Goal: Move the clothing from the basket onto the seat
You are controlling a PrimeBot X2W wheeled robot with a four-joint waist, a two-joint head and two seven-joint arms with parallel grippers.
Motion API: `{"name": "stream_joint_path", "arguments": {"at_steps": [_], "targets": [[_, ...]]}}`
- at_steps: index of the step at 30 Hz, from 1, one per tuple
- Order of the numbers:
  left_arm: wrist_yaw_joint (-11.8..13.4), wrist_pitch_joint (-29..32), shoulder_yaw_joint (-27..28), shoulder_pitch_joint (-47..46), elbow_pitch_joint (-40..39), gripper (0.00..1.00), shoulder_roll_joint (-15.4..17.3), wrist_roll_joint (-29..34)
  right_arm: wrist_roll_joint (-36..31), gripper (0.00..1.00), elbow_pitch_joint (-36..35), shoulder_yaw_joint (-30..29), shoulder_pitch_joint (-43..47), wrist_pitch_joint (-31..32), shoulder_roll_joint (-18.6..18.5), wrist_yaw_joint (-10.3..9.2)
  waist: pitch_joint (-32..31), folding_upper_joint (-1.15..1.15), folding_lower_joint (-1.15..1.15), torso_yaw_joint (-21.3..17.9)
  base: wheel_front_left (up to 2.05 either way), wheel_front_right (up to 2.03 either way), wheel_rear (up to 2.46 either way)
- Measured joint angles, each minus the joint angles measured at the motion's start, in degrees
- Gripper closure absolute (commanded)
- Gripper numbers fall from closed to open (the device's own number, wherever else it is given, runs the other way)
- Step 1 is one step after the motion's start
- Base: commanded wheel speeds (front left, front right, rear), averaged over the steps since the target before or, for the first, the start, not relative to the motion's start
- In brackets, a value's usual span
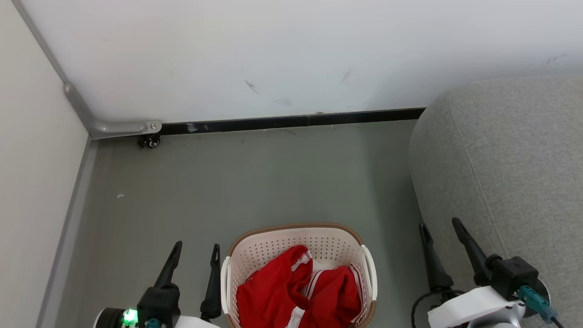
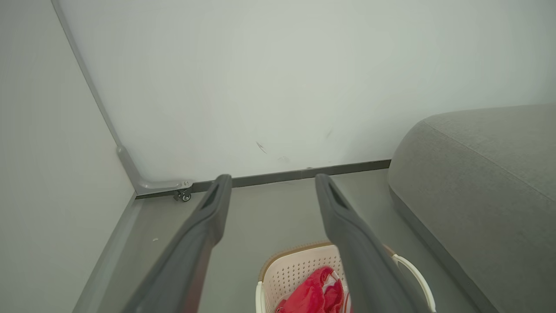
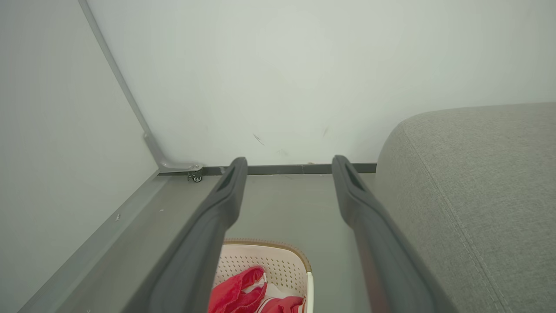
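Note:
Red clothing [image 1: 298, 289] with white stripes lies crumpled in the cream basket [image 1: 296, 232], which stands on the grey floor at the bottom centre of the head view. The grey seat [image 1: 505, 182] rises to the right of it. My left gripper [image 1: 196, 248] hangs open just left of the basket, holding nothing. Open and holding nothing too, my right gripper [image 1: 441, 225] hovers by the seat's front edge. The left wrist view looks past open fingers [image 2: 208, 217] at the basket [image 2: 289, 269] and clothing [image 2: 312, 295]. The right wrist view shows the basket [image 3: 278, 256], clothing [image 3: 236, 289] and seat [image 3: 478, 195].
A white wall [image 1: 273, 54] with a dark baseboard [image 1: 291, 122] closes the back. A side panel [image 1: 32, 173] with a metal bracket and a small caster [image 1: 150, 141] stands at the left. Bare floor [image 1: 255, 182] lies between basket and wall.

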Motion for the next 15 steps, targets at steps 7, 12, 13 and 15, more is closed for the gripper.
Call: {"name": "stream_joint_path", "arguments": {"at_steps": [7,12,13,15], "targets": [[0.4,0.0,0.5,-0.2,0.6,0.0,-0.1,-0.4,0.6,0.0,0.4,0.1,0.0,0.0,0.0,0.0,0.1,0.0,0.0,-0.1,0.0,0.0,0.0],[0.7,0.0,0.5,-0.3,0.7,0.0,-0.3,-0.4,1.0,0.0,0.6,0.1,0.0,-0.1,0.0,0.0,0.3,0.0,0.0,-0.1,0.0,0.0,0.0],[0.8,0.0,0.5,-0.4,0.8,0.0,-0.3,-0.4,1.0,0.0,0.6,0.1,0.0,-0.1,0.0,0.0,0.4,0.0,-0.01,-0.1,0.0,0.0,0.0],[0.7,0.0,0.5,-0.8,1.0,0.0,-0.3,-0.4,1.0,0.0,0.7,0.1,0.0,-0.2,0.0,0.0,0.5,0.0,0.0,-0.1,0.0,0.0,0.0]]}}
